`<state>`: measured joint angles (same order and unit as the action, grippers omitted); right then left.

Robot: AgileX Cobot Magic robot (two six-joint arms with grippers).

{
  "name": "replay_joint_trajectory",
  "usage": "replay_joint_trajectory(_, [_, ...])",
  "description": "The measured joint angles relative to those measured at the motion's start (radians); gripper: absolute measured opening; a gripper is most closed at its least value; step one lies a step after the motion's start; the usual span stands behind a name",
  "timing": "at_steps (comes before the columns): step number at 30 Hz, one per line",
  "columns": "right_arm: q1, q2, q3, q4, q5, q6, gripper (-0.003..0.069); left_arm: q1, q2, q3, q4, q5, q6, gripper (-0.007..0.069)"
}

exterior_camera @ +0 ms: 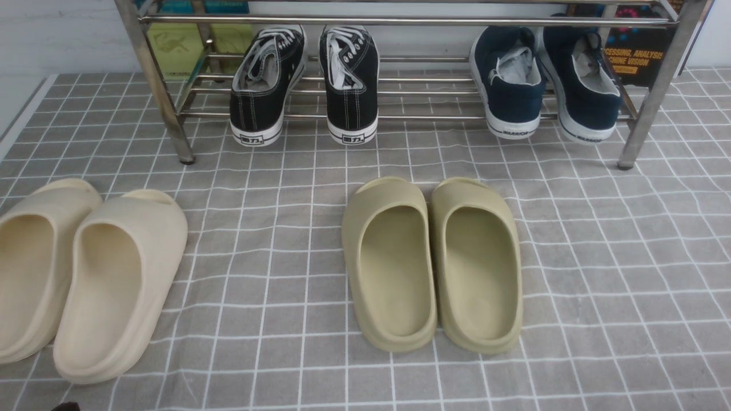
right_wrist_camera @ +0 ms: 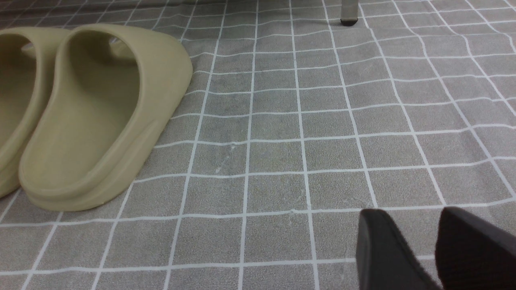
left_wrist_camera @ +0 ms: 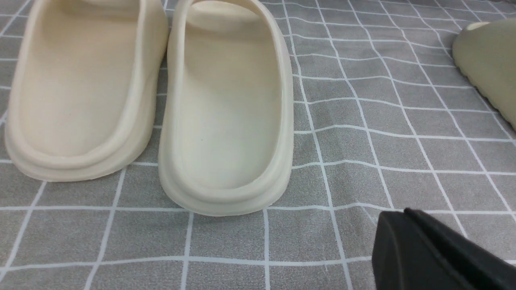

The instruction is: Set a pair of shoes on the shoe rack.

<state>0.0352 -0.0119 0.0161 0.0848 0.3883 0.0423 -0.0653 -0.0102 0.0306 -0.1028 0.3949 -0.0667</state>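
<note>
**Colours on the Grey Check**

Black sneakers (exterior_camera: 305, 85) carry white laces, stitching and soles; navy sneakers (exterior_camera: 545, 85) have white soles. The rack (exterior_camera: 400, 21) is shiny steel. Slides: cream (exterior_camera: 85, 274), olive (exterior_camera: 434, 262). The cloth (exterior_camera: 599, 257) is grey, white-gridded.

it looks like a staged home entrance: a steel shoe rack (exterior_camera: 400, 91) on a grey checked cloth (exterior_camera: 599, 257), sneakers on it, foam slides (exterior_camera: 431, 262) before it.
</note>
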Motion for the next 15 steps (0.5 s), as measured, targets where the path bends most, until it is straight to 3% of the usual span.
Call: replay_joint_trajectory(15, [0.000,0.000,0.000,0.000,0.000,0.000,0.0239,0.000,0.000,0.000,-0.018,0.003,0.002,-0.0014])
